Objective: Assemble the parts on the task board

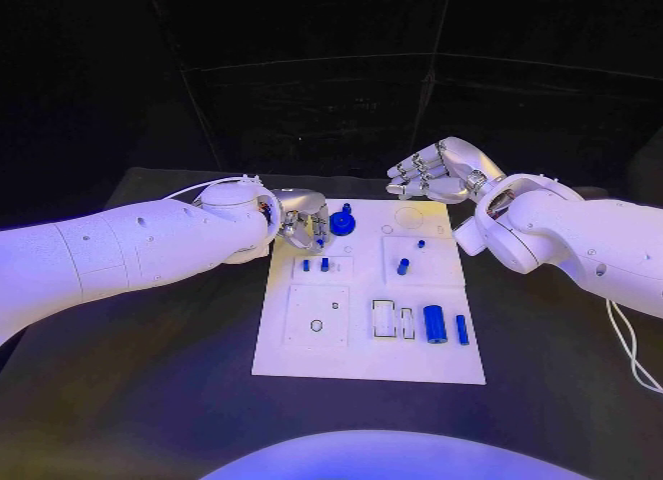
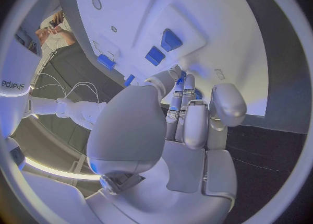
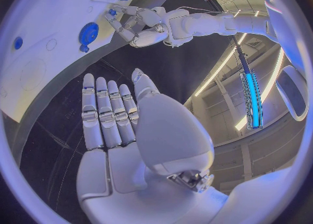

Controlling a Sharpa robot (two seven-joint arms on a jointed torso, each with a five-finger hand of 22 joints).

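The white task board [image 1: 314,355] lies in the middle of the black table. My left hand [image 1: 301,226] hovers over its far left corner, fingers curled, pinching a small blue part [image 2: 182,77] at its fingertips; the right wrist view shows that hand [image 3: 145,27] with the blue bit [image 3: 112,11] at its tips. Just beside it a blue gear [image 1: 343,222] sits on the board, also seen as the gear [image 3: 88,33]. My right hand [image 1: 438,170] hangs above the board's far right corner, fingers together and partly bent, holding nothing; its palm [image 3: 124,125] faces the table.
Blue pegs [image 1: 315,265] stand left of centre on the board, with another peg [image 1: 403,266] to their right. A thick blue cylinder [image 1: 435,323] and a thin one [image 1: 462,329] lie at the near right. White cables trail by each arm.
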